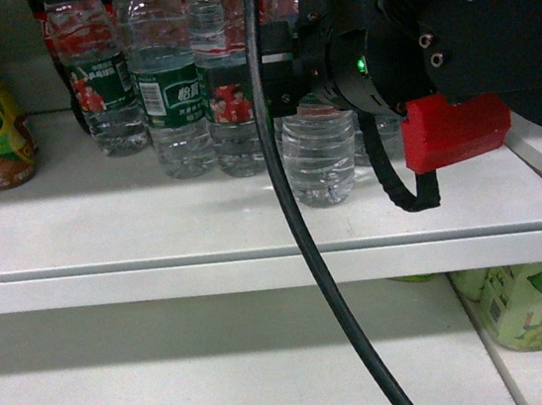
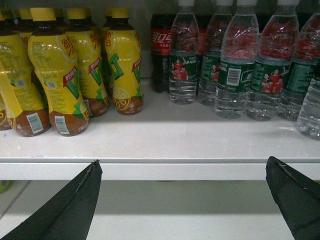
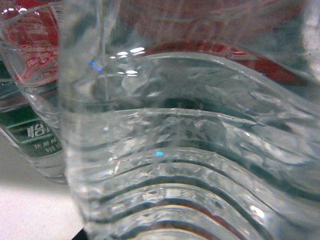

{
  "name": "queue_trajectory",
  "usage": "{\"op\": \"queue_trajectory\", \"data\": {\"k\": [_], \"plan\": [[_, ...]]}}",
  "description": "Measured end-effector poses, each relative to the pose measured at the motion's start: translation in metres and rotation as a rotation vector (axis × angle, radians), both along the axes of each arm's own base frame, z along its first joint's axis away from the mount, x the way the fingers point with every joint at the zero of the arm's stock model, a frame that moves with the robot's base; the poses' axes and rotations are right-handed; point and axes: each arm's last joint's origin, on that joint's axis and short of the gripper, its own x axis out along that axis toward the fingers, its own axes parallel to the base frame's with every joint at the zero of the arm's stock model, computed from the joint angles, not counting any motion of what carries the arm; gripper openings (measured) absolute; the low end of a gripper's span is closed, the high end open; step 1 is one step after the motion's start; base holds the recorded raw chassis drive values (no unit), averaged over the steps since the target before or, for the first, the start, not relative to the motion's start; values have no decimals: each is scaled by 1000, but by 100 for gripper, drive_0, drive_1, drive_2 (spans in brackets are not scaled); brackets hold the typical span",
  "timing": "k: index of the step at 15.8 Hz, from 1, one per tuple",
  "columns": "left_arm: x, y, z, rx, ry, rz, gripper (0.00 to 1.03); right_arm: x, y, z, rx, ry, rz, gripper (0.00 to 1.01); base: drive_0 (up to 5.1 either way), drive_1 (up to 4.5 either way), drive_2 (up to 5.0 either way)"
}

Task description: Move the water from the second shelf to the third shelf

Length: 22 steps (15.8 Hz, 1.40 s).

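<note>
Several water bottles with green labels stand in a row on the white shelf (image 1: 104,224). One water bottle (image 1: 319,151) stands in front of that row, and my right arm's wrist (image 1: 410,44) is pressed up against it, hiding the fingers. Its clear ribbed body (image 3: 190,150) fills the right wrist view, so the jaws cannot be made out. The same bottle shows at the far right edge (image 2: 311,112) of the left wrist view. My left gripper (image 2: 182,167) is open and empty, level with the shelf's front lip (image 2: 165,170).
Yellow tea bottles (image 2: 60,75) stand at the shelf's left and a cola bottle (image 2: 161,50) behind the waters. A black cable (image 1: 306,238) hangs down in front of the shelf. On the shelf below (image 1: 176,395) stand pale green bottles (image 1: 539,302) at the right.
</note>
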Motion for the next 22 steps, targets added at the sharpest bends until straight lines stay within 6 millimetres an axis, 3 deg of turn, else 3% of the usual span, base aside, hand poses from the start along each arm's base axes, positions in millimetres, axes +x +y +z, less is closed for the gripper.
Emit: {"op": "queue_trajectory", "data": {"k": [1, 5, 8, 13, 22], "plan": [[0, 0, 0, 0, 0, 0, 98, -24, -15, 4, 9, 12, 16, 44, 0, 0, 0], [0, 0, 0, 0, 0, 0, 98, -57, -38, 7, 19, 27, 46, 44, 0, 0, 0], [0, 0, 0, 0, 0, 0, 98, -85, -72, 12, 42, 8, 34, 44, 0, 0, 0], [0, 0, 0, 0, 0, 0, 98, -122, -109, 6, 20, 10, 13, 44, 0, 0, 0], [0, 0, 0, 0, 0, 0, 98, -203, -147, 30, -6, -142, -70, 44, 0, 0, 0]]}}
